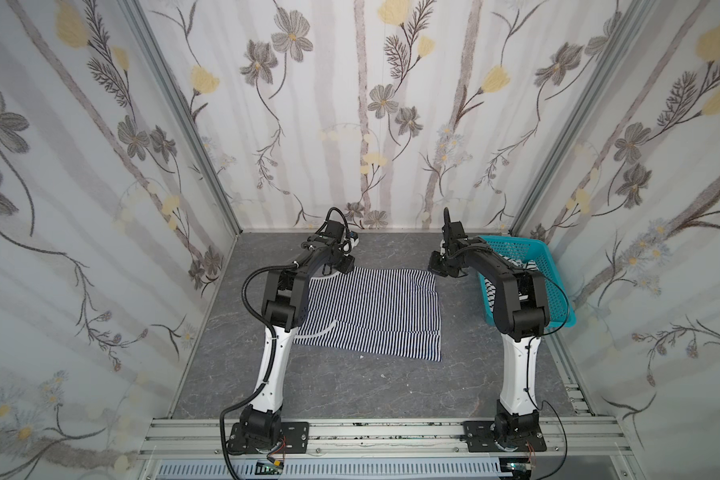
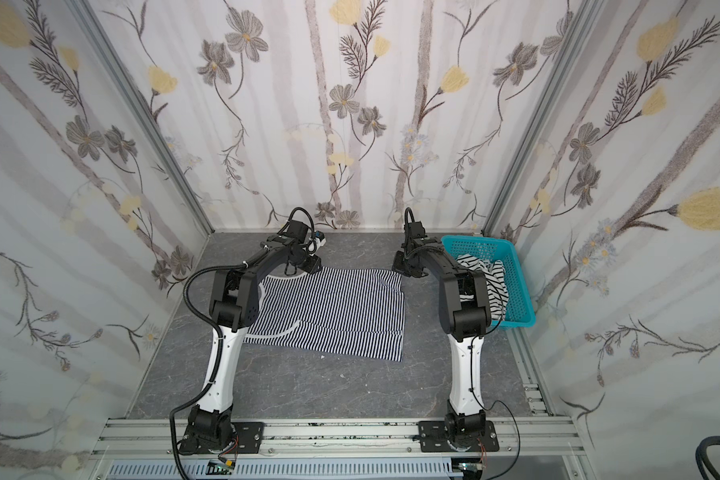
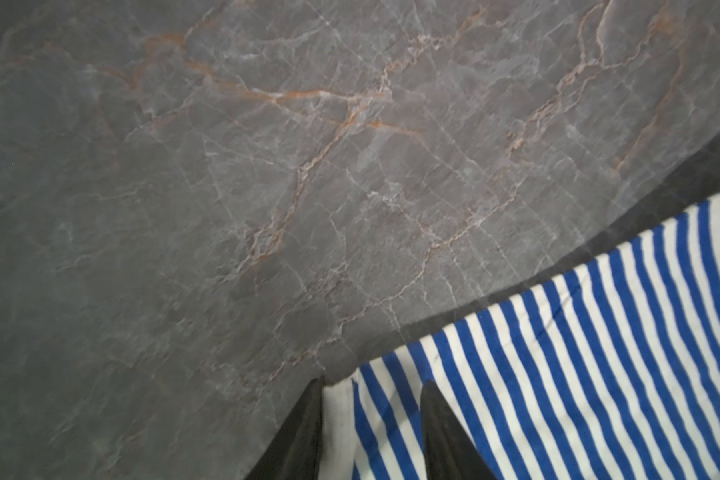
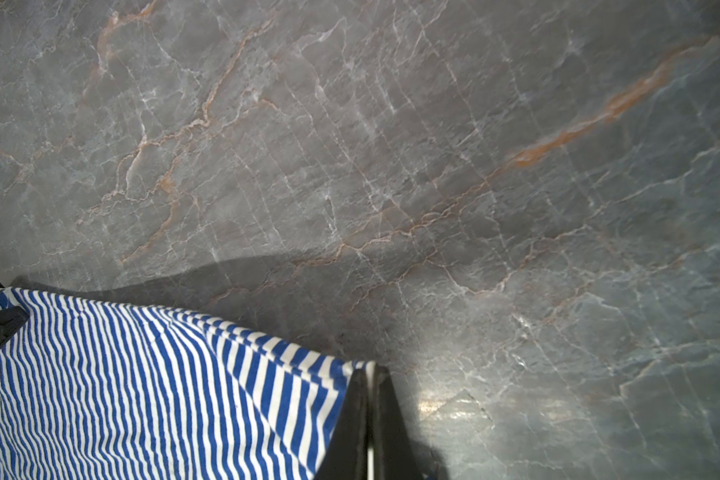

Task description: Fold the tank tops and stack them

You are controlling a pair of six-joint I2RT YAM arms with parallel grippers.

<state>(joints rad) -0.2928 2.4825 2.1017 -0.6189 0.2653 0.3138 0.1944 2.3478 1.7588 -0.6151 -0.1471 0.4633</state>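
Observation:
The finely striped navy-and-white tank top [image 1: 375,307] [image 2: 341,307] lies spread on the grey marble table, its near part folded over. My left gripper [image 1: 344,265] [image 3: 373,380] is at the top's far left corner. Its jaws stand apart on either side of the white-trimmed edge [image 3: 337,415]. My right gripper [image 1: 438,266] [image 4: 371,368] is shut on the far right corner of the same top [image 4: 121,374], and the cloth there is raised slightly off the table. The white tank top with wider black stripes [image 2: 491,274] lies crumpled in the basket, partly hidden by the right arm.
A turquoise perforated basket [image 1: 558,291] [image 2: 516,286] stands at the right back of the table, close behind the right arm. Floral-papered walls close in the back and both sides. The arm bases sit on an aluminium rail [image 1: 391,432] at the front edge.

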